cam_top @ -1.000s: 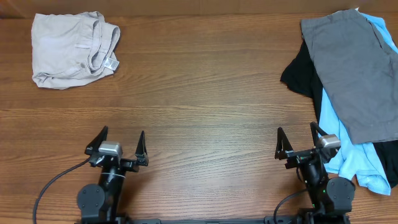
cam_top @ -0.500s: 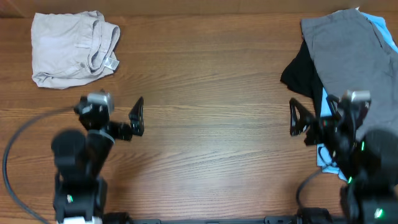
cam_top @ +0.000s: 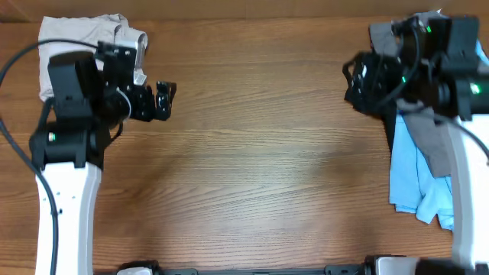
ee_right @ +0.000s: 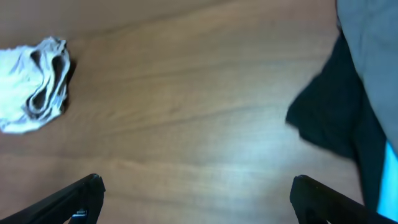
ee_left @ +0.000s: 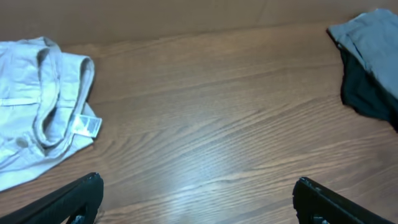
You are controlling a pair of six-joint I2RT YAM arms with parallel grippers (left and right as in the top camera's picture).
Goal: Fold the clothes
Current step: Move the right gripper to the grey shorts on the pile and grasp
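1. Nearest, R side of the surface (cam_top: 260, 176): light-blue T-shirt (cam_top: 412, 172) lies rumpled, partly under the grey shorts (ee_left: 373, 50).
2. Mid surface betw. the arms is bare wood.
3. Left claw (ee_left: 199, 190): jaws spread wide, nothing betw. them. In the overhead view it hangs over bare wood just R of the beige shorts (ee_left: 37, 106), pointing toward centre.
4. Right claw (ee_right: 198, 186): jaws also spread wide, nothing held. Overhead puts it at the L edge of the black garment (ee_right: 333, 118). It doesn't touch the cloth.
5. Far L corner: beige shorts in a loose bunch, waistband and white label facing centre. Left arm hides part of them from overhead.
6. Far R corner: grey shorts on top of the pile, black garment sticking out from under them on the L, blue tee beneath. Right arm covers much of this pile from overhead.
7. The two piles lie well apart, one at each end of the surface.
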